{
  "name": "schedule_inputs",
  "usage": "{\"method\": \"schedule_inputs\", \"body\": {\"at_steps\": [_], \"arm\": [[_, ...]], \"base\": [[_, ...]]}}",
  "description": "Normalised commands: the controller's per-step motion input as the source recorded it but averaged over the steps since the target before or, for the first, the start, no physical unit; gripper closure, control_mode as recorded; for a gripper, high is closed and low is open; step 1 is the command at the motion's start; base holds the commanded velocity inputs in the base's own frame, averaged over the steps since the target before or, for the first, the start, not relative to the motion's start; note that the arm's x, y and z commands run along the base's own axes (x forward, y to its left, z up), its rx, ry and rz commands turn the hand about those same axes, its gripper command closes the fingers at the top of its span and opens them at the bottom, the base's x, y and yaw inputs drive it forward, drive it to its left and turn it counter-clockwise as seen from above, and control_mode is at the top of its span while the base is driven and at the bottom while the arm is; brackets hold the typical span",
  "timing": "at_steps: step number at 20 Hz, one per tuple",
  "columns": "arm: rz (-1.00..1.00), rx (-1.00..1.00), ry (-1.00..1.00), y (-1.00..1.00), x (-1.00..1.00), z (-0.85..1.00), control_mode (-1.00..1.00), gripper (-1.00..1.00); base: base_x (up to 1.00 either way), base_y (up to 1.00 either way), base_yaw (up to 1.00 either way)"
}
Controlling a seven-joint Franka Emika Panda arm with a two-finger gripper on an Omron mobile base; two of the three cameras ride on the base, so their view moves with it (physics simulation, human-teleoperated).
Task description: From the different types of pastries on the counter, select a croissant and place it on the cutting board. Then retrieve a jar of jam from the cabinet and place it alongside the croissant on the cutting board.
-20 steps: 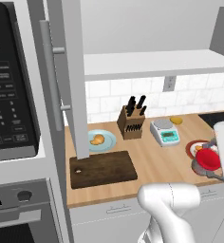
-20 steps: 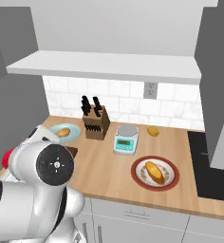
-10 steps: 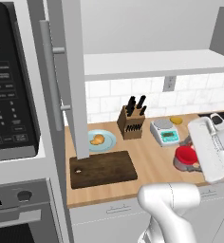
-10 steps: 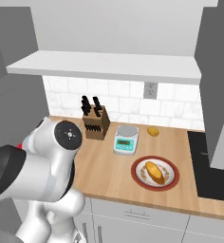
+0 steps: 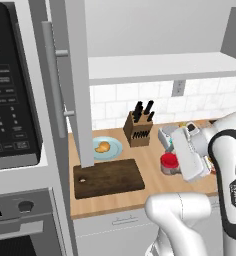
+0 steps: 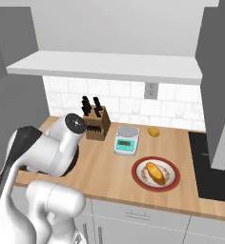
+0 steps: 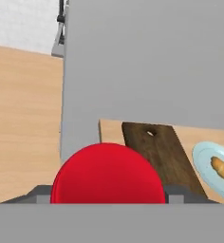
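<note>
Currently the gripper (image 5: 166,165) is closed on the jar of jam (image 5: 169,162) (red lid facing the hand camera), held above the counter (image 5: 150,187) to the right of the cutting board (image 5: 108,178). Croissant (image 5: 103,147) sits on a pale blue plate (image 5: 113,150) behind the board, beside the knife block (image 5: 138,131).

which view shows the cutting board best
The left base view: the whole cutting board lies bare on the counter, hole at its left corner, below the croissant on its plate. The hand view shows part of it, past the jar of jam. In the right base view the arm covers that spot.
</note>
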Motion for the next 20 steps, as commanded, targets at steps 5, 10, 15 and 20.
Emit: {"method": "schedule_inputs", "body": {"at_steps": [5,10,15,20], "arm": [[-0.17,-0.10,0.00,0.35,1.00,-0.92,-1.00,1.00],[-0.10,0.00,0.00,0.52,0.72,-0.69,-1.00,1.00],[-0.05,0.00,0.00,0.05,0.77,-0.38,-1.00,1.00],[0.00,0.00,0.00,0.00,0.06,-0.08,-1.00,1.00]], "base": [[0.00,0.00,0.00],[0.00,0.00,0.00],[0.00,0.00,0.00],[0.00,0.00,0.00]]}}
